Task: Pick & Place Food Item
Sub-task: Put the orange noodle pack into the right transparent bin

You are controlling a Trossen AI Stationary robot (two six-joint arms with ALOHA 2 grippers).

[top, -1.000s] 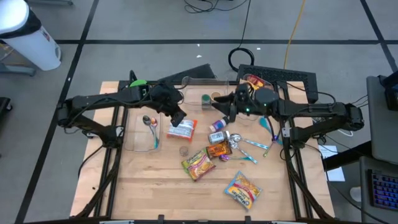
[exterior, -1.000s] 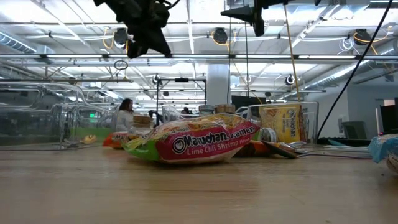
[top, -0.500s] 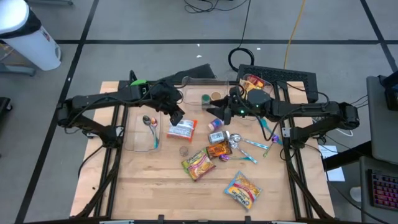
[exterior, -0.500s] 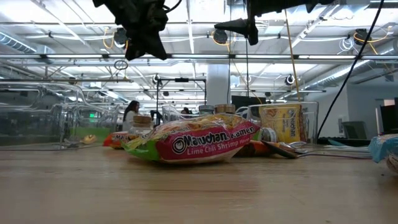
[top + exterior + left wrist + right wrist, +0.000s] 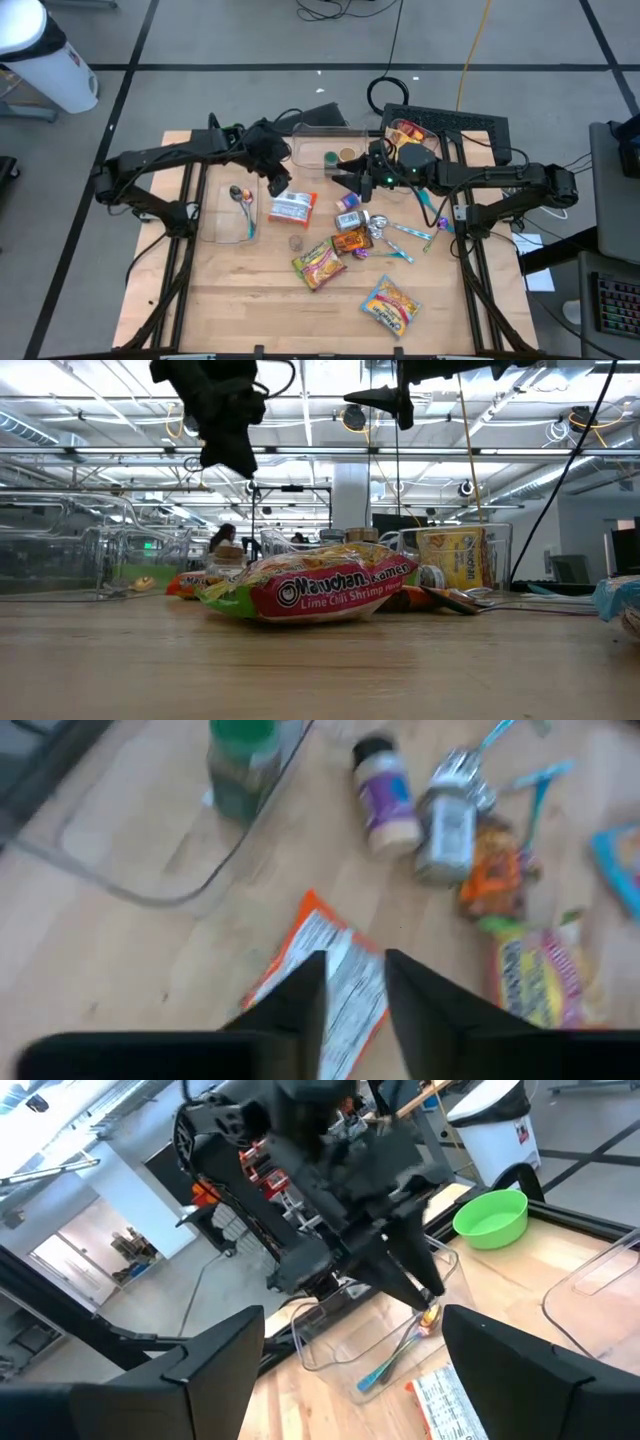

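An orange-and-white food packet [image 5: 293, 208] lies flat on the wooden table; it also shows in the left wrist view [image 5: 340, 970]. My left gripper [image 5: 277, 183] hangs above the packet's far-left end, fingers a little apart and empty; it also shows in the left wrist view [image 5: 355, 985]. My right gripper [image 5: 343, 178] is open wide and empty, held high just right of the packet, pointing toward the left arm; it also shows in the right wrist view [image 5: 355, 1345]. A purple-labelled jar [image 5: 349, 202] and a can [image 5: 350, 220] lie on their sides to the packet's right.
Two ramen packets [image 5: 318, 262] [image 5: 390, 305] lie nearer the front. A clear bin [image 5: 215, 225] at the left holds a spoon. A clear bin [image 5: 315, 135] at the far side holds small jars. A green bowl [image 5: 492, 1217] sits at the far left. Blue utensils [image 5: 405, 232] lie at the right.
My left gripper has drawn back a little toward the table's far-left, off the middle of the packet. My right gripper has gone toward the table's left, closer to the left arm. The packet has stayed where it was.
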